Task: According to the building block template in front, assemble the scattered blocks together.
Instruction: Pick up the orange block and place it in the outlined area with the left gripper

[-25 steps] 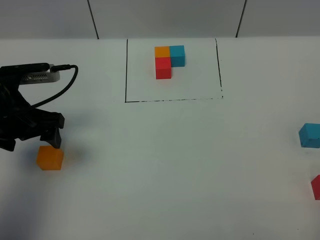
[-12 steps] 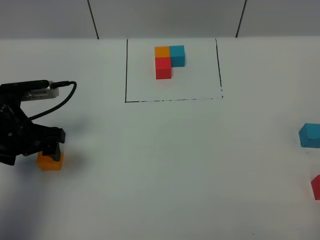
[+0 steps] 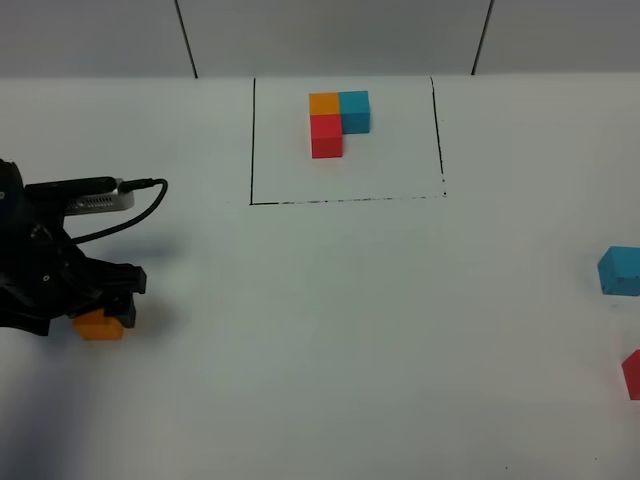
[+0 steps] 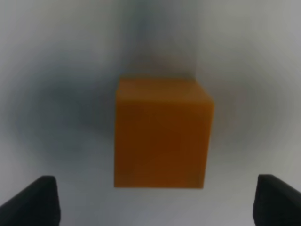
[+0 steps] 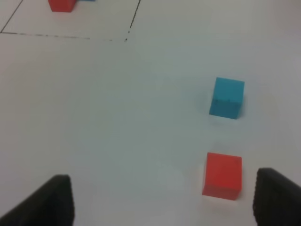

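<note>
**At the near left: closing squarely on the orange cube**

At the near left of the white surface [image 3: 330,330], the left end effector [image 3: 100,306] hangs low over the small orange cube [image 3: 97,326]. In the left wrist view its fingers stand apart [image 4: 155,201], one dark tip on each side of the orange cube [image 4: 162,134] and neither touching it. The cube sits between them, a little towards the right-hand tip.

The L-shaped template of joined orange, cyan-blue and red cubes [image 3: 338,120] lies at the far middle, inside a thin black drawn outline [image 3: 252,140]. The small cyan-blue cube [image 3: 620,270] and the small red cube [image 3: 632,373] rest well apart from it at the right edge, the red one nearer. The right end effector [image 5: 164,203] looks down on them with its fingers apart and nothing between them.

The step in hand looks like the grasp of the orange cube. To do it well:

- Centre the cube between the tips before closing, so one finger does not push it sideways.
- Bring the pads flat onto two opposite faces, not onto corners.
- Go low enough to grip the cube's middle, without pressing on the surface.
- Lift straight up, since a twisted cube would be hard to set down true to the template.
</note>
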You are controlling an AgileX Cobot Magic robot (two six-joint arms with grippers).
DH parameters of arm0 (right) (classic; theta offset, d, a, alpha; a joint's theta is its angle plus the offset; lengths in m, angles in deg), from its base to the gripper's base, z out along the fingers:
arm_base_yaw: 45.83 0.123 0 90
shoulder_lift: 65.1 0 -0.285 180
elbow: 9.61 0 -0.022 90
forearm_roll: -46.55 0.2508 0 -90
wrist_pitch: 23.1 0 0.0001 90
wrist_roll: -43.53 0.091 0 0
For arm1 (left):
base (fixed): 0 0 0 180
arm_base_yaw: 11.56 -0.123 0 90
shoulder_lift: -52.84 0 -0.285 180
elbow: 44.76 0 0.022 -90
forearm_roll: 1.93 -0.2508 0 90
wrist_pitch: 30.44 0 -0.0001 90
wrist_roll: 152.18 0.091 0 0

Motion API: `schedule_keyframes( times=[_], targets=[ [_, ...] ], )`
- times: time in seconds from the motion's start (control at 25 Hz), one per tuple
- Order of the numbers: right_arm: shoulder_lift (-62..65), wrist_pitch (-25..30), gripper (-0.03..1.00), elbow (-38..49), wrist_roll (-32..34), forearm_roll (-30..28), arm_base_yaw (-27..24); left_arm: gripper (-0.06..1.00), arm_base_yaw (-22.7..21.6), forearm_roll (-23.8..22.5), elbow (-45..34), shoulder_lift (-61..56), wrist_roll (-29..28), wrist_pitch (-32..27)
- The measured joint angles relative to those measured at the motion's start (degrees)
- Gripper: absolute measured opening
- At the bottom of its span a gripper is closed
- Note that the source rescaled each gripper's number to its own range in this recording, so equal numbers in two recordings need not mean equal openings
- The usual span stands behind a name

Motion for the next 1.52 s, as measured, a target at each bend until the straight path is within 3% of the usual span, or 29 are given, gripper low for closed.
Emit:
schedule_keyframes(
  times=[0.24, 0.36, 0.4, 0.48, 0.56, 0.72, 0.88, 1.12, 1.32, 1.52],
  targets=[
    [0.00, 0.00, 0.59, 0.00, 0.00, 0.00, 0.00, 0.84, 0.00, -0.06, 0.00, 2.95, -0.05, 1.50],
    [0.00, 0.00, 0.59, 0.00, 0.00, 0.00, 0.00, 0.70, 0.00, -0.11, 0.00, 3.65, -0.05, 1.92],
    [0.00, 0.00, 0.59, 0.00, 0.00, 0.00, 0.00, 0.63, 0.00, -0.11, 0.00, 3.65, -0.05, 1.92],
    [0.00, 0.00, 0.59, 0.00, 0.00, 0.00, 0.00, 0.37, 0.00, -0.16, 0.00, 3.65, -0.05, 2.01],
    [0.00, 0.00, 0.59, 0.00, 0.00, 0.00, 0.00, 0.00, 0.00, -0.22, 0.00, 3.65, -0.05, 2.04],
    [0.00, 0.00, 0.59, 0.00, 0.00, 0.00, 0.00, 0.00, 0.03, -1.96, 1.05, 3.72, 2.37, -0.43],
    [0.00, 0.00, 0.59, 0.00, 0.00, 0.00, 0.00, 0.00, 1.91, -4.30, 5.27, 3.72, 9.39, -6.70],
    [0.00, 0.00, 0.59, 0.00, 0.00, 0.00, 0.00, 0.00, 11.09, -8.65, 12.75, 3.77, 24.38, -14.25],
    [0.00, 0.00, 0.59, 0.00, 0.00, 0.00, 0.00, 0.00, 14.73, -8.82, 17.97, 4.34, 26.78, -15.80],
    [0.00, 0.00, 0.59, 0.00, 0.00, 0.00, 0.00, 0.00, 15.39, -8.87, 19.53, 5.31, 26.93, -17.15]
  ],
)
